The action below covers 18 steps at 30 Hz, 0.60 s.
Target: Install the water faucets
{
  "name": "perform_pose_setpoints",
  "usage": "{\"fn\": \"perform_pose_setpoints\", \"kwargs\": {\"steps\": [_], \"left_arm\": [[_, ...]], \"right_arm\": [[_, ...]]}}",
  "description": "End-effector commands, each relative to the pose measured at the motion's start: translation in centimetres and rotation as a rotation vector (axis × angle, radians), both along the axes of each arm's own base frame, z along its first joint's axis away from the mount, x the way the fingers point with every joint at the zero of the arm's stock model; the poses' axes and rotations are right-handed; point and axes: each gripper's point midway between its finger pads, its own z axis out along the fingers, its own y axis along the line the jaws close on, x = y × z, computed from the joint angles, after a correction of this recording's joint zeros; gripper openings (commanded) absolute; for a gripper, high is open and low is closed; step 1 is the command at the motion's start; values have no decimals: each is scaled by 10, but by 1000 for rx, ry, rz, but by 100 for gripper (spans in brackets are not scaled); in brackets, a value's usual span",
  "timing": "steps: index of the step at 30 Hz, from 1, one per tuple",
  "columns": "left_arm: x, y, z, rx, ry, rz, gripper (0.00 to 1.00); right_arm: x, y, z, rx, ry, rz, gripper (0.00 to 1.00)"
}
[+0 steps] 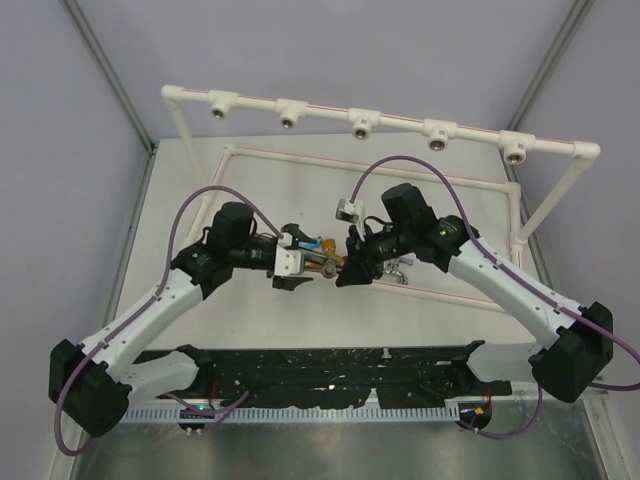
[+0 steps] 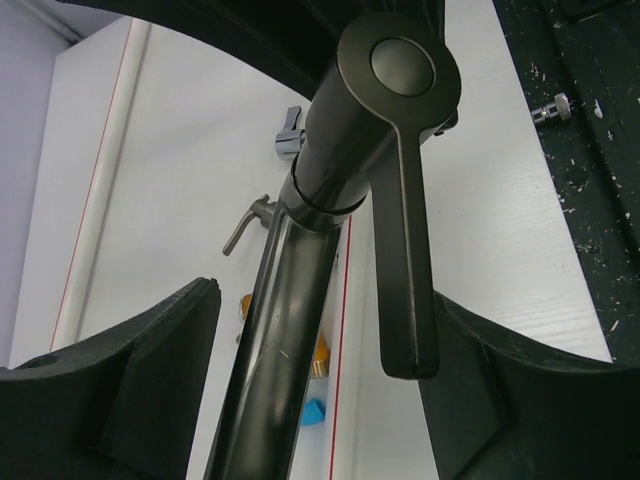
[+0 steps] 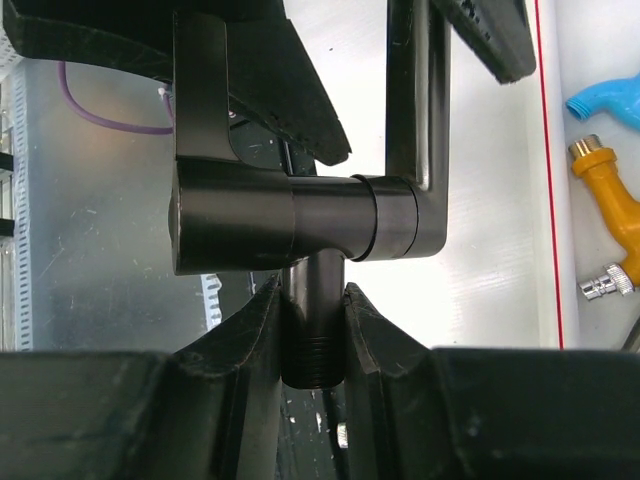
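The large dark-grey faucet [image 3: 300, 220] with the long straight arm hangs above the table between my two grippers. My right gripper [image 3: 313, 300] is shut on its threaded stem. My left gripper [image 2: 325, 330] is open, its fingers [image 2: 160, 360] wide apart on either side of the faucet's long arm [image 2: 290, 300] without touching it. In the top view the two grippers meet at the table's middle, the left gripper [image 1: 300, 272] facing the right gripper [image 1: 350, 272]. The orange faucet [image 3: 610, 215] and the blue faucet [image 3: 605, 100] lie on the table below. A chrome faucet [image 1: 395, 270] lies by the right gripper.
The white pipe frame [image 1: 390, 118] with several brass-lined sockets stands across the back, and a lower white pipe rectangle [image 1: 360, 162] lies on the table. A small metal lever tap [image 2: 245, 225] lies on the white table. A black slotted rail [image 1: 330, 375] runs along the near edge.
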Motion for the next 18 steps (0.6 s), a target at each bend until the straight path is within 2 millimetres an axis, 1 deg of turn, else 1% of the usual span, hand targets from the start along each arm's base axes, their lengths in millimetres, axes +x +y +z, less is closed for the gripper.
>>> {"fn": "perform_pose_setpoints", "kwargs": {"steps": [1, 6, 9, 10, 11, 13, 14, 15, 16, 17, 18], "left_arm": [[-3, -11, 25, -58, -59, -64, 75], [-4, -15, 20, -54, -28, -71, 58], [-3, -16, 18, -50, -13, -62, 45], [-4, -16, 19, -51, -10, -57, 39], [-4, -16, 20, -56, -1, -47, 30], [-1, -16, 25, -78, 23, -5, 4], [0, -15, 27, -88, 36, 12, 0], [1, -15, 28, -97, 54, 34, 0], [2, -14, 30, -111, 82, 65, 0], [4, -12, 34, -126, 109, 108, 0], [8, -9, 36, -141, 158, 169, 0]], "right_arm": [[-6, 7, 48, 138, -103, 56, 5], [-9, 9, 52, 157, -98, 58, 5], [-9, 10, 52, 159, -95, 56, 5], [-8, 10, 52, 159, -93, 53, 5], [-8, 10, 52, 160, -94, 50, 5], [-5, 10, 51, 157, -101, 37, 5], [-4, 9, 51, 163, -115, 31, 9], [-2, 8, 51, 162, -135, 16, 15], [-1, 8, 50, 170, -157, 10, 27], [1, 5, 53, 175, -190, -9, 35], [4, 4, 51, 184, -213, -17, 49]]}}
